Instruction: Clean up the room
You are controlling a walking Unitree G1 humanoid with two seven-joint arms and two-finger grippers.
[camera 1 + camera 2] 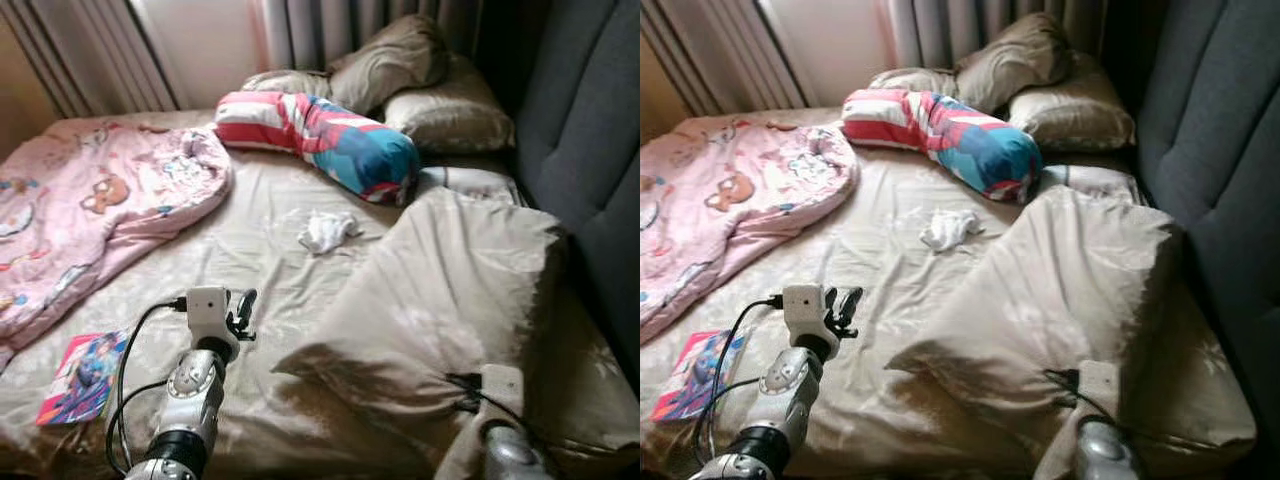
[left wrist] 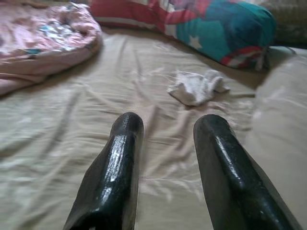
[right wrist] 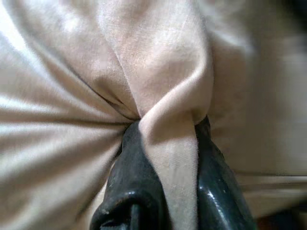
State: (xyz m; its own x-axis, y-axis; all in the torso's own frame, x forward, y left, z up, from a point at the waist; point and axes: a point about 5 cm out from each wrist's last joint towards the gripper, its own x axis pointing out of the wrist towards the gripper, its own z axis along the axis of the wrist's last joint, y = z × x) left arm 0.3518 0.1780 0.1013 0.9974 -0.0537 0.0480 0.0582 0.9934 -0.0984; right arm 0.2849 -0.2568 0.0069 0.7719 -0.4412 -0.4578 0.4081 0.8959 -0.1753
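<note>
Right claw (image 3: 165, 132) clenched on my beige blanket (image 1: 450, 290) — a fold pinched between its 2 fingers, left claw (image 2: 165, 132) released above the sheet (image 1: 250, 250), white sock (image 1: 328, 231) ahead.

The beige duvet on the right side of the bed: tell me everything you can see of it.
The beige duvet is a soft, faintly patterned cloth, rumpled and heaped along the bed's right side beside the dark padded headboard. Its near corner is lifted off the sheet. The right gripper has its jaws shut on a pinched fold of it. Its far end reaches a pillow.
</note>
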